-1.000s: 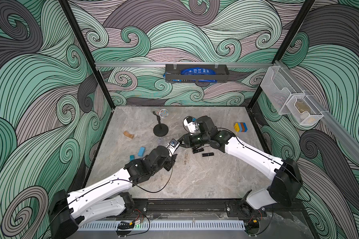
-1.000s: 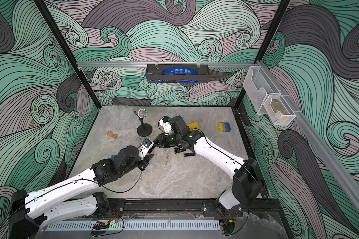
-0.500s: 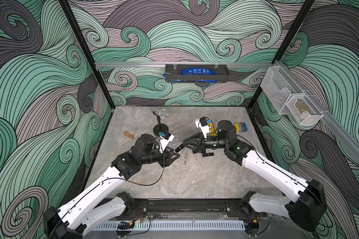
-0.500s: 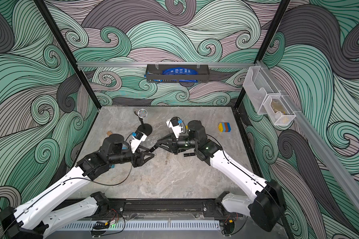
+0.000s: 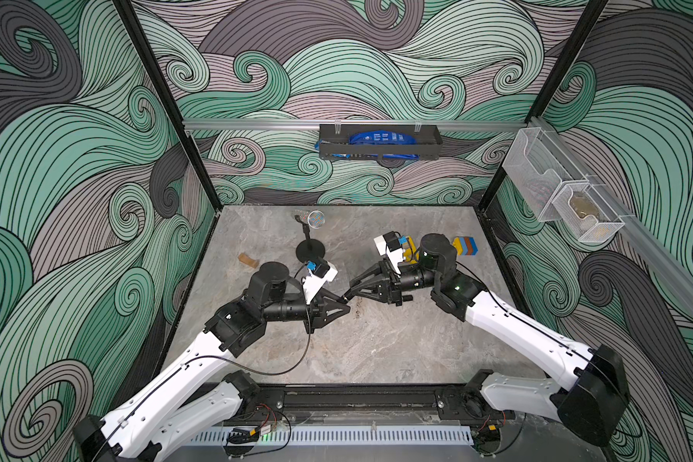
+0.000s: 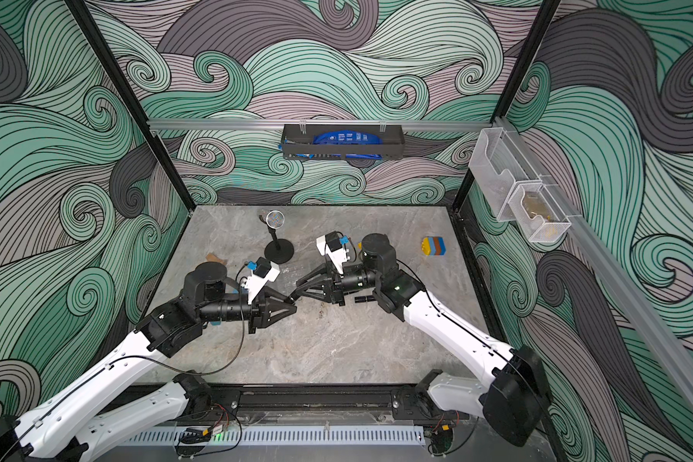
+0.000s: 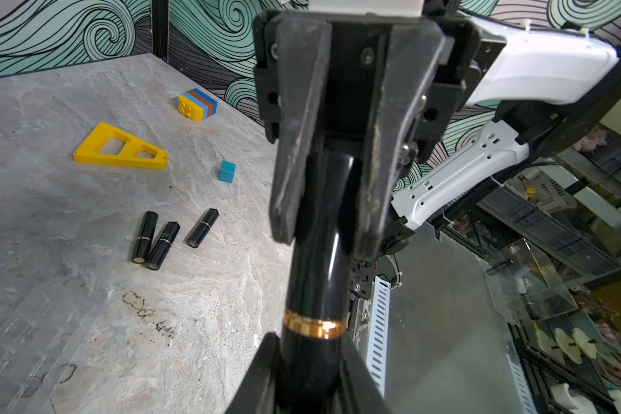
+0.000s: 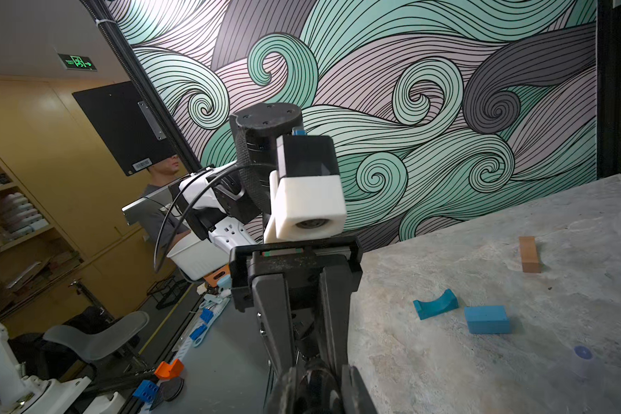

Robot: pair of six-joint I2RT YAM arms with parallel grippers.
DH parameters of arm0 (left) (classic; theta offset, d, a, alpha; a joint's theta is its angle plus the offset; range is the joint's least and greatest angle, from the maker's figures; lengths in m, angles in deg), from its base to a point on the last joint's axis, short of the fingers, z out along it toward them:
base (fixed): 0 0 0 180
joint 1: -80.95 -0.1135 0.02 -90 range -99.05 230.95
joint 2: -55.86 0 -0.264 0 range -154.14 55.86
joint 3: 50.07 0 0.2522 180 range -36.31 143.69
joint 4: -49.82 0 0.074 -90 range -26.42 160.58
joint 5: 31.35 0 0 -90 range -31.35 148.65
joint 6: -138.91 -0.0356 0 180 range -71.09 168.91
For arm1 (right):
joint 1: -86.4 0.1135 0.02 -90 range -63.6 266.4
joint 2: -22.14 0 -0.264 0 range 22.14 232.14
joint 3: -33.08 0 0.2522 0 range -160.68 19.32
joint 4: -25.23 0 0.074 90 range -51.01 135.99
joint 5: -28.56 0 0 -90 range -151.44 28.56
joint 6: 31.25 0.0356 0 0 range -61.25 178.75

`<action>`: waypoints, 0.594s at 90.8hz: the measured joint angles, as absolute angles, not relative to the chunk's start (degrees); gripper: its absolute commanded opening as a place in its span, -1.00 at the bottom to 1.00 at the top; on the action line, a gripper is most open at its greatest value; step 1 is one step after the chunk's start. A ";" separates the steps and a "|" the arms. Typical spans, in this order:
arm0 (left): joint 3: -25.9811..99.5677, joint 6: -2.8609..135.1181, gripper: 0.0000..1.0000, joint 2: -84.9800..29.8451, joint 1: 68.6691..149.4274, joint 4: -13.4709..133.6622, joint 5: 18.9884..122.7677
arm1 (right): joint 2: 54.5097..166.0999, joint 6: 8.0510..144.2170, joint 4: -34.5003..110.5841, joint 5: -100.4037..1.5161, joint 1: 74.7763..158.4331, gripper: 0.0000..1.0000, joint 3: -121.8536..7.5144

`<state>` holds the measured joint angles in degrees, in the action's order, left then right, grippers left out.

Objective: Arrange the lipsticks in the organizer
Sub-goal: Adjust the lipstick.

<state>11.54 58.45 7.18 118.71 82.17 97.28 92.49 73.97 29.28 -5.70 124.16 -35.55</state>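
L edge: wood block (image 5: 247, 260) flat on the tabletop (image 5: 377, 352), near the L wall.
Blue pcs: blue block (image 8: 487, 319) and teal arch (image 8: 435, 304) just beside each other (clearest from the R wrist cam).
L tool (image 5: 341, 309): closing on one end of the black lipstick (image 7: 316, 251), mid-scene.
Lipstick: gold band, held clear of the tabletop, bridging both tools tip to tip.
R tool (image 5: 353, 291): closed hard on the other end, facing the L tool.
Spare lipsticks (image 7: 163, 245): three black ones lying flat, two touching or nearly, third just beside.
Organizer (image 7: 33, 333): clear, hard to read; only faint grid lines on the tabletop.
R side: yellow wedge (image 7: 87, 152), teal cube (image 7: 226, 171), striped brick stack (image 5: 465, 245) near the R wall.
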 measured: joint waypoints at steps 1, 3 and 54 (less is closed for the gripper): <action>11.54 58.25 -0.63 7.13 118.71 82.10 97.37 | 92.53 73.99 29.26 -5.67 124.16 -0.94 -35.55; 11.52 58.34 -0.65 7.04 118.71 82.08 97.50 | 92.55 74.02 29.19 -5.61 124.16 -0.94 -35.55; 5.27 54.93 -0.92 7.13 118.69 73.80 84.93 | 93.62 84.09 28.21 -14.18 123.29 0.17 -35.16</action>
